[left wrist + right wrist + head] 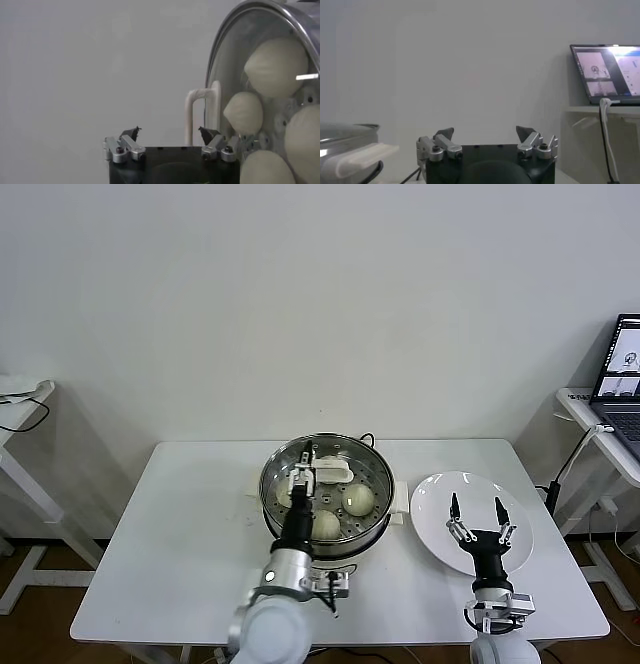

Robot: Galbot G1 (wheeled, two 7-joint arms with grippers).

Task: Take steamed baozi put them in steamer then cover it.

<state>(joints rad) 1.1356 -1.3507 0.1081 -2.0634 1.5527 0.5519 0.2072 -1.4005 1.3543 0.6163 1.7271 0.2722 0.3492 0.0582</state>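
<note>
**Lid on the steamer, both grippers spread wide**

The cover [325, 484] sits on the steamer [372, 529] at the middle of the table [190, 534], with the steamed baozi [359, 500] visible beneath its glass. The left gripper [303, 480] hovers over the lid beside its white handle [333, 470], fingers apart and holding nothing. The right gripper [478, 510] hangs wide open above the white plate [440, 494].

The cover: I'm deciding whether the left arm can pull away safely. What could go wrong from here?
1. The left gripper is open, with one finger close beside the cover's white handle. A slanted retreat might catch the handle and drag the cover off the steamer.
2. The open right gripper hangs over the white plate. A low move could knock it.
</note>
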